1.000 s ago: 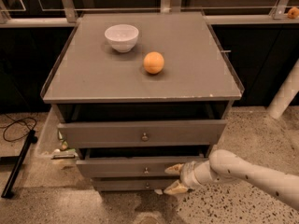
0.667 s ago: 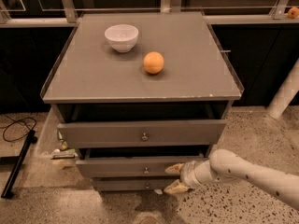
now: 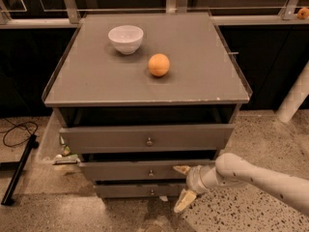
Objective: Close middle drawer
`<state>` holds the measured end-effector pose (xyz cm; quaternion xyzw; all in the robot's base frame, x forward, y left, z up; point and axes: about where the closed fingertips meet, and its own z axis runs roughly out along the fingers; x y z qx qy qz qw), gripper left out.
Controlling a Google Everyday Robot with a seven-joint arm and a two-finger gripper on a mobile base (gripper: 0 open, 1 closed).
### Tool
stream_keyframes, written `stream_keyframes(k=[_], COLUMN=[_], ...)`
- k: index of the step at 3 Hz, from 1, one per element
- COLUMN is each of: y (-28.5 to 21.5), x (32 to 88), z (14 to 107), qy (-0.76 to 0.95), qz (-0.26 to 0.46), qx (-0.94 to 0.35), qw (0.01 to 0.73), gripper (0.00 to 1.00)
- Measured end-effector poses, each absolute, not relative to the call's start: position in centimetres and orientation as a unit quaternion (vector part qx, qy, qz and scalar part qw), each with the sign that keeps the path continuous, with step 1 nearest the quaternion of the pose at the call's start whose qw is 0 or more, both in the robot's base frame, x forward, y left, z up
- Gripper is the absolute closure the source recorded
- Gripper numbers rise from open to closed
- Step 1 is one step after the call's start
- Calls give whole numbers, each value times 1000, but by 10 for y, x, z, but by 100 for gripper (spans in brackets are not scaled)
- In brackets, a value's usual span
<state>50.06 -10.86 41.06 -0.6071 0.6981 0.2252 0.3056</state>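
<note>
The grey cabinet [image 3: 145, 81] has three drawers. The middle drawer [image 3: 130, 171], with a small round knob [image 3: 151, 173], stands out a little from the cabinet, less far than the top drawer [image 3: 145, 138] above it. My gripper [image 3: 183, 185] is at the right end of the middle drawer's front, open and empty. Its upper fingertip [image 3: 182, 169] is against the drawer front and the lower fingertip [image 3: 185, 200] hangs down past the bottom drawer [image 3: 140, 191]. My white arm [image 3: 256, 175] comes in from the lower right.
A white bowl [image 3: 126, 38] and an orange [image 3: 159, 65] sit on the cabinet top. A black pole and cable [image 3: 19, 153] lie on the floor at left. A white post [image 3: 294, 98] stands at right. Small litter [image 3: 65, 154] lies at the cabinet's left.
</note>
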Motion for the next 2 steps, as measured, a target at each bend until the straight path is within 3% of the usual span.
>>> stream_keyframes(k=[2], y=[-115], x=[525], z=[404], qy=[705], qz=[216], qx=[-609], qw=[292], gripper=[0])
